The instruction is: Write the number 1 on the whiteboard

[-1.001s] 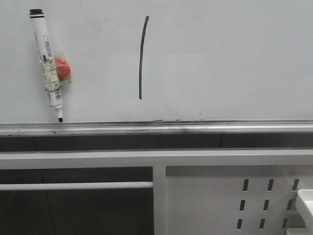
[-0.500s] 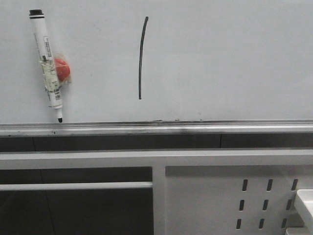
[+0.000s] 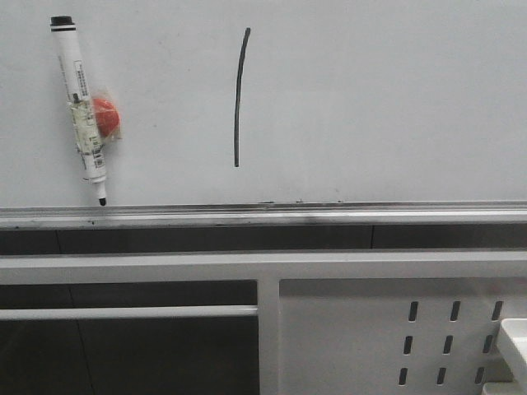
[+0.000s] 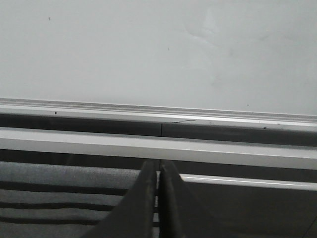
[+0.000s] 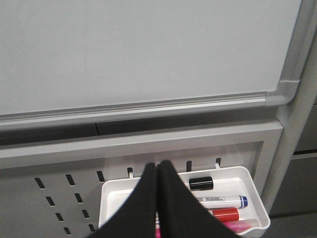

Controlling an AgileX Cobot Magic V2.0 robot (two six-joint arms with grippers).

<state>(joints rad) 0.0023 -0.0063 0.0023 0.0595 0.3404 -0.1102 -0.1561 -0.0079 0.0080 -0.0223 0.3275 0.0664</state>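
Note:
The number 1 (image 3: 238, 97) is a thin black, slightly curved vertical stroke on the whiteboard (image 3: 379, 99). A white marker pen (image 3: 80, 107) with a red magnet hangs on the board to the left of the stroke, tip down, just above the silver ledge (image 3: 263, 214). Neither gripper shows in the front view. My left gripper (image 4: 158, 166) is shut and empty below the whiteboard (image 4: 158, 49) and its ledge. My right gripper (image 5: 157, 166) is shut and empty over a white tray (image 5: 111, 191), below the board's lower right corner (image 5: 285, 89).
The tray holds a black cap (image 5: 201, 183), a blue-capped marker (image 5: 223, 201), a red marker (image 5: 225, 214) and a pink one. The white perforated panel (image 3: 387, 329) and a grey frame bar (image 3: 263, 265) run under the board. The tray's corner (image 3: 515, 337) shows at the front view's right edge.
None on the board: the stroke and the hanging marker stay put. The picture shifts by a few pixels only.

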